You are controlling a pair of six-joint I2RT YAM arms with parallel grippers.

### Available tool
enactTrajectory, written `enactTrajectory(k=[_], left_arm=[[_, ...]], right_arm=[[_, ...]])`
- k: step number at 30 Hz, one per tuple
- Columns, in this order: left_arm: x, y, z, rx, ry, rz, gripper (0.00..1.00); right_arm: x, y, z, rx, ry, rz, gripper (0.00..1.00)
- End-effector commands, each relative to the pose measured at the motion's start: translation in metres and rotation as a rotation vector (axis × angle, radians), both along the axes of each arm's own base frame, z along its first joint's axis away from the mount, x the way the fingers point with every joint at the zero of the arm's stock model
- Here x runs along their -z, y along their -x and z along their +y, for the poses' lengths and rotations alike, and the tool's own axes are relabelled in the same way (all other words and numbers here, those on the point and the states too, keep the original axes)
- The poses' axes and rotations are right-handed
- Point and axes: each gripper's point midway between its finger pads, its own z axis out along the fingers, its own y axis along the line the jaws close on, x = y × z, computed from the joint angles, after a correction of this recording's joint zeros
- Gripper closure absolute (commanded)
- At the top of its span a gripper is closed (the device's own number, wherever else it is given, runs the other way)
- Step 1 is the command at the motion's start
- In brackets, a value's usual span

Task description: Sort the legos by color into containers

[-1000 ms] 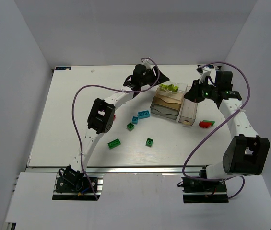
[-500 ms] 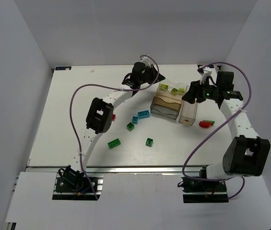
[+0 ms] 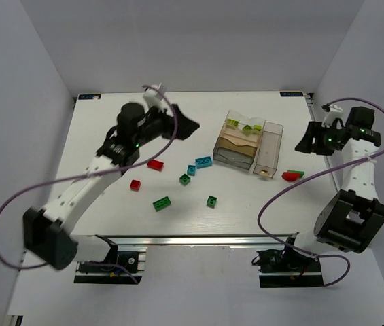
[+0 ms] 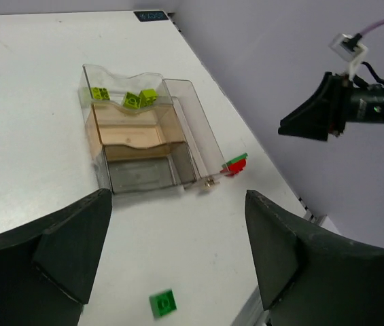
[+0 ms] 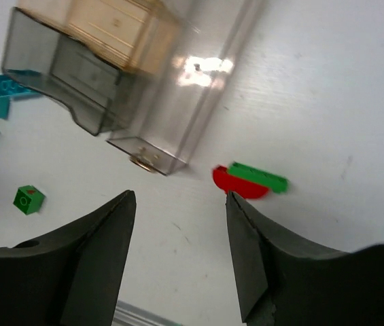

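Now both arms are clear of the containers (image 3: 236, 148); 1 s ago both hovered over them. Left gripper (image 3: 183, 124) has swung out over the left half of the table (image 3: 96, 136), jaws wide, nothing between them. Right gripper (image 3: 306, 140) has pulled back to the right edge, part open and also empty. 3 lime bricks (image 4: 132, 100) lie in the far box (image 4: 90, 76); the 2 short boxes in front of it look empty. Loose on the table: 2 red bricks (image 3: 155, 164), 2 cyan bricks (image 3: 203, 162), 3 green bricks (image 3: 162, 203), plus a red-and-green pair (image 5: 249, 180) just beside the long narrow box (image 3: 268, 151). Judgement: lime looks finished; the left arm is placed for red next.
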Motion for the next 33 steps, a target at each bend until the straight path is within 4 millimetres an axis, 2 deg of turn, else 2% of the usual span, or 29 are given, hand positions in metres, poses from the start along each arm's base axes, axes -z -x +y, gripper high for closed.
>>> enactTrajectory(k=[1,2,3,4,5,6,7,10,13,15,16,18,19,20,23,27,33], left_arm=[[0.047,0.039,0.038,-0.074,-0.087,0.069,0.11],[0.053,0.049,0.045,-0.095,-0.075,0.100,0.11],[0.079,0.060,0.055,-0.124,-0.094,0.148,0.11],[0.068,0.073,0.065,-0.140,-0.061,0.125,0.11],[0.071,0.080,0.069,-0.157,-0.035,0.149,0.11],[0.089,0.087,0.076,-0.178,-0.041,0.179,0.11],[0.082,0.095,0.081,-0.187,-0.012,0.163,0.11],[0.090,0.107,0.087,-0.204,0.018,0.193,0.10],[0.092,0.110,0.089,-0.204,0.012,0.208,0.10],[0.094,0.111,0.089,-0.200,0.004,0.218,0.10],[0.094,0.112,0.089,-0.201,0.002,0.220,0.10],[0.094,0.114,0.091,-0.206,0.007,0.220,0.10],[0.093,0.114,0.091,-0.208,0.011,0.220,0.10],[0.094,0.116,0.093,-0.211,0.014,0.218,0.10],[0.097,0.120,0.096,-0.223,0.022,0.221,0.10],[0.104,0.124,0.099,-0.226,0.017,0.233,0.10],[0.114,0.127,0.100,-0.229,0.019,0.250,0.09]], right_arm=[[0.009,0.029,-0.023,0.037,0.001,0.134,0.39],[0.014,0.038,-0.021,-0.027,0.016,0.150,0.39],[0.017,0.042,-0.022,-0.065,0.036,0.149,0.38],[0.018,0.046,-0.022,-0.100,0.061,0.130,0.37],[0.021,0.049,-0.023,-0.193,0.121,0.085,0.34],[0.032,0.057,-0.021,-0.243,0.142,0.083,0.32],[0.033,0.060,-0.021,-0.289,0.184,0.047,0.30],[0.056,0.072,-0.023,-0.495,0.320,-0.026,0.27],[0.073,0.071,-0.032,-0.668,0.462,-0.106,0.27],[0.077,0.070,-0.036,-0.756,0.518,-0.146,0.28],[0.077,0.071,-0.035,-0.850,0.543,-0.181,0.30],[0.070,0.066,-0.032,-0.914,0.536,-0.234,0.31],[0.071,0.060,-0.033,-0.932,0.521,-0.245,0.31],[0.060,0.052,-0.034,-0.938,0.522,-0.275,0.31],[0.058,0.036,-0.044,-0.964,0.538,-0.273,0.32],[0.074,0.037,-0.053,-1.062,0.572,-0.232,0.32],[0.080,0.027,-0.061,-1.071,0.606,-0.226,0.32]])
